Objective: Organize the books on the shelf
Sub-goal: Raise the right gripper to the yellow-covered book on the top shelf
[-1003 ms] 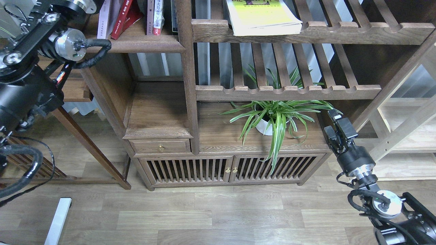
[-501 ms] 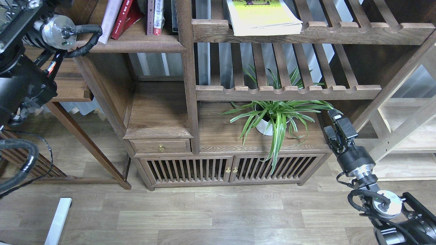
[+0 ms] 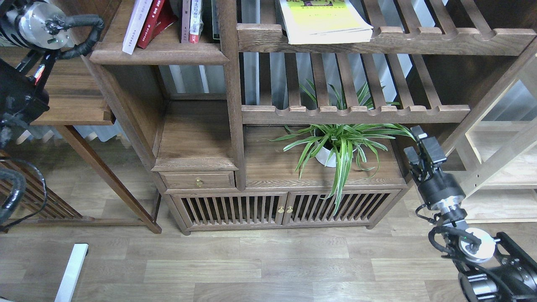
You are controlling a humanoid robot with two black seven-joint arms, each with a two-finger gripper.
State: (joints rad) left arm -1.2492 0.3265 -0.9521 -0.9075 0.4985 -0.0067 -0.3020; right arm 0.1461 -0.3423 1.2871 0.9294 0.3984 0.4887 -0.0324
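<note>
The shelf point(image 3: 159, 53) is the dark board with a rounded lip at the top left. On it stand a pale white book point(image 3: 135, 25), leaning right against a red book point(image 3: 153, 21), and beside them more upright books point(image 3: 191, 21). The thick yellow-green book point(image 3: 323, 21) lies flat on the slatted rack to the right. Of my left arm a silver joint point(image 3: 37, 16), black links and a cable show along the left edge, and its gripper is out of view. My right gripper point(image 3: 419, 147) is open and empty, low at the right, beside the cabinet's right end.
A potted spider plant point(image 3: 340, 144) stands on the low cabinet point(image 3: 268, 167), close left of my right gripper. Two slatted racks point(image 3: 356, 113) span the right side. A side table point(image 3: 71, 100) stands at the left, and a pale wooden frame point(image 3: 499, 159) at the right.
My left arm has drawn up and to the left, away from the shelf. The white book now leans more, with its lower end in view. My right gripper has risen slightly.
</note>
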